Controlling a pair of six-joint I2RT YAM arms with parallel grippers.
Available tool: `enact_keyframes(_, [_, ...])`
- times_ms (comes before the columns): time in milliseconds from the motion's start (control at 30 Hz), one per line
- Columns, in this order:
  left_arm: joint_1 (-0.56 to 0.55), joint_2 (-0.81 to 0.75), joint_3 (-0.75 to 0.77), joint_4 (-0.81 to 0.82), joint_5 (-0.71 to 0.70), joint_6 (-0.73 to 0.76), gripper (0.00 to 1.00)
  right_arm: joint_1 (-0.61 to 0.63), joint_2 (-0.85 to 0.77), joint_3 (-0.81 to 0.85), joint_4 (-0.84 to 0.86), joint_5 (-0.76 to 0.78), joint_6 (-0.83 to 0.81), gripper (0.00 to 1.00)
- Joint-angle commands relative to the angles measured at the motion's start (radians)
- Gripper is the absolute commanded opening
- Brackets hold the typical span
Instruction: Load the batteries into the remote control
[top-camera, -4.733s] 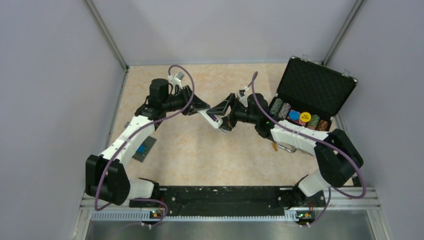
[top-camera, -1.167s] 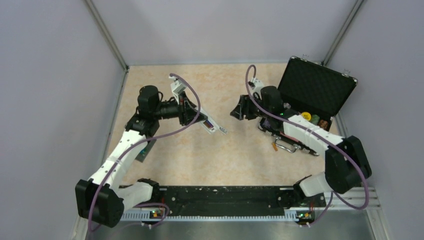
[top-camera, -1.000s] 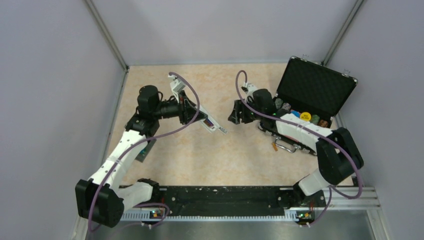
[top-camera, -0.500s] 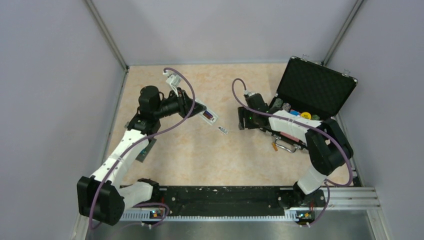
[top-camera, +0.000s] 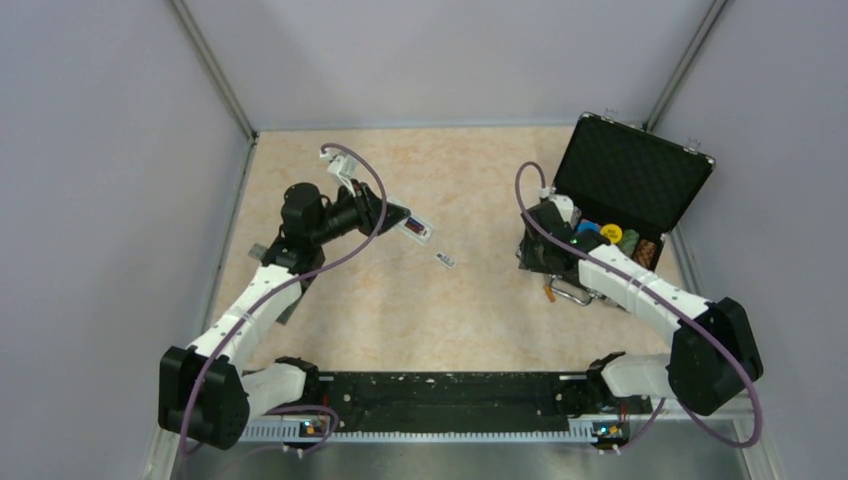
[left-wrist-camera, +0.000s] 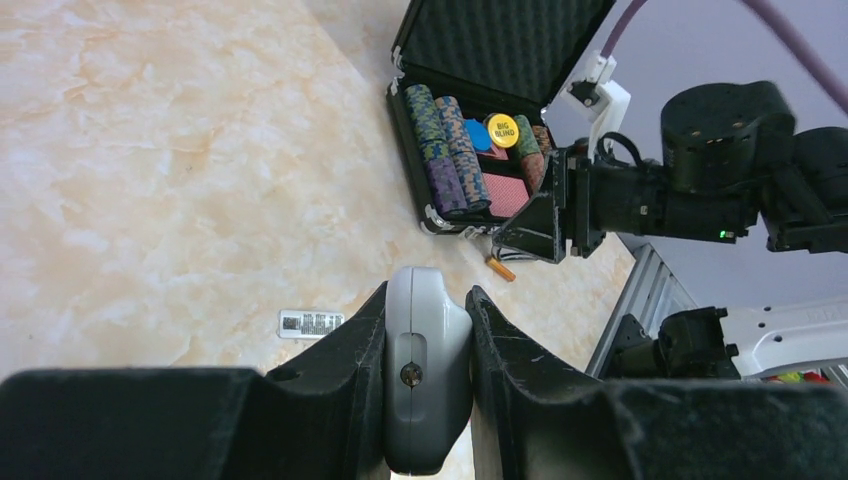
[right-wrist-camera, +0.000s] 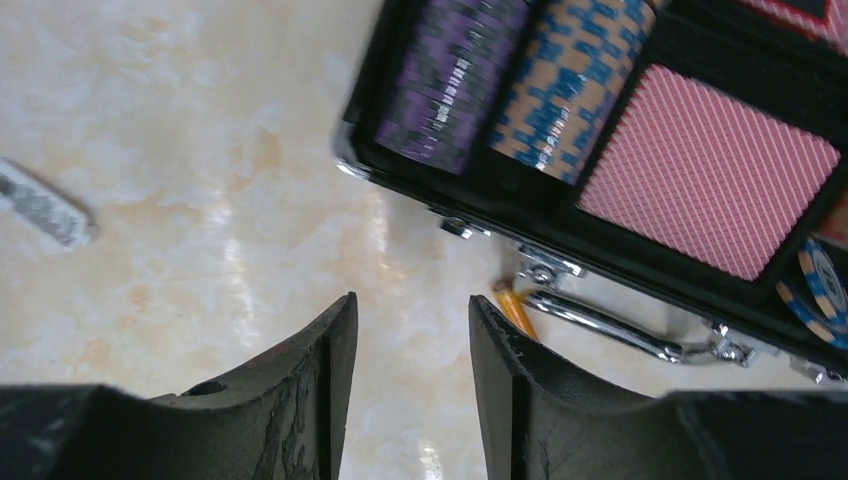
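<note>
Remote control (left-wrist-camera: 425, 400) was pinched in our left gripper (left-wrist-camera: 427, 295) over the far half of the table (top-camera: 400, 320). Our right gripper (right-wrist-camera: 410, 300) hung part-open, empty, beside the chip case (top-camera: 632, 172).

Item count, tabletop
One remote control (left-wrist-camera: 425, 370), one open black case (top-camera: 630, 175), one white strip (left-wrist-camera: 311, 323), one orange stick (right-wrist-camera: 515, 308); chip stacks too crowded to count.

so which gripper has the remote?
Left gripper: shut on the white remote. Right gripper is open and empty, by the case.
</note>
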Motion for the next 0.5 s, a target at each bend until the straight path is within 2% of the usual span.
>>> enact_keyframes(0, [0.003, -0.016, 0.000, 0.119, -0.024, -0.027, 0.00, -0.106, -0.013, -0.087, -0.093, -0.044, 0.103, 0.45])
enact_keyframes(200, [0.003, -0.004, -0.002, 0.120, -0.024, -0.033, 0.00, -0.133, -0.016, -0.145, -0.079, -0.097, 0.112, 0.45])
enact_keyframes(467, [0.003, 0.006, 0.005, 0.119, -0.020, -0.039, 0.00, -0.135, 0.021, -0.205, -0.029, -0.102, 0.088, 0.39])
